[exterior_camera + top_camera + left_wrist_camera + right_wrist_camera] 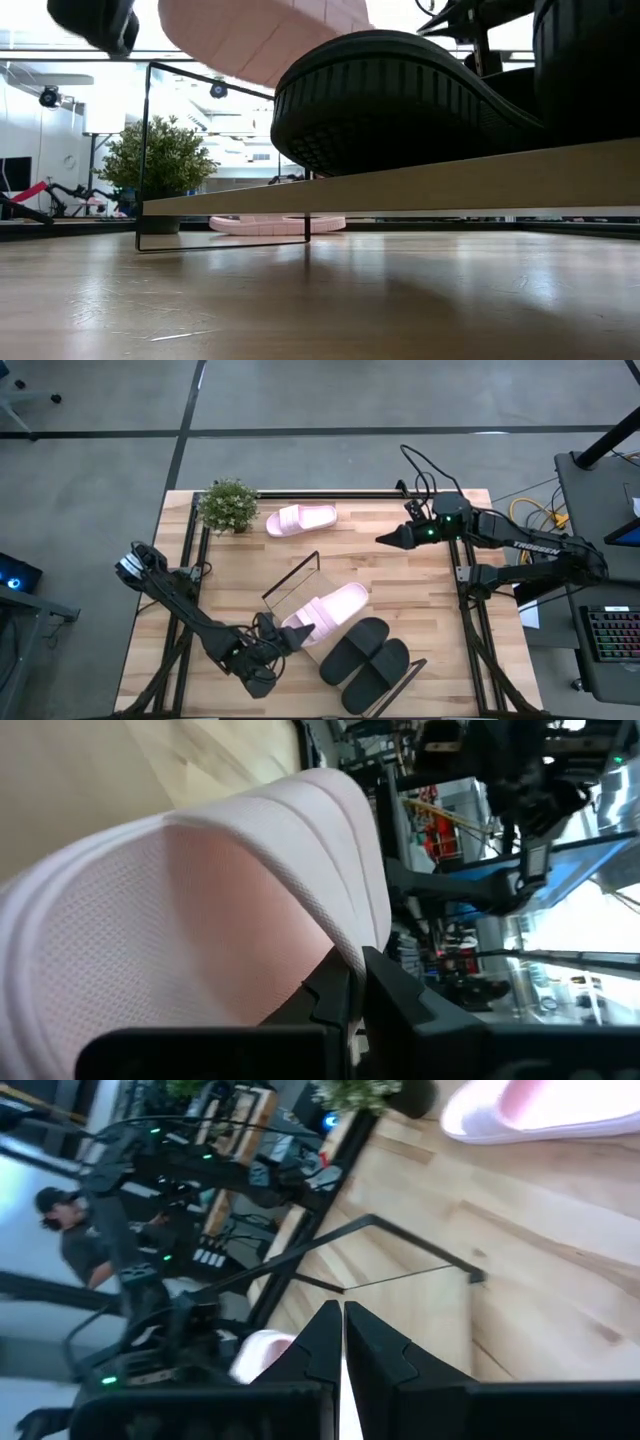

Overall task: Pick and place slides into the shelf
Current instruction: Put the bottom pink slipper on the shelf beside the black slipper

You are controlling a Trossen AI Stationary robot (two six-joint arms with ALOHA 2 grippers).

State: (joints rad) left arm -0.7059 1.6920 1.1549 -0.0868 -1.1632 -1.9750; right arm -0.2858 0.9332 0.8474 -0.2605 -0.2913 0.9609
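The table [420,590] holds the shelf [340,650], lying slantwise near its middle, with the black pair [365,650] on its near right end. A pink slide [330,610] is held raised above it, its strap pinched by the left gripper [290,637]. Another pink slide [300,519] lies far, beside a plant [228,505]. The right gripper [383,539] hangs closed and empty, far right.

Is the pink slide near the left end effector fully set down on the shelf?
No. The left end effector is shut on the pink slide's strap; low view shows its sole raised above the shelf.
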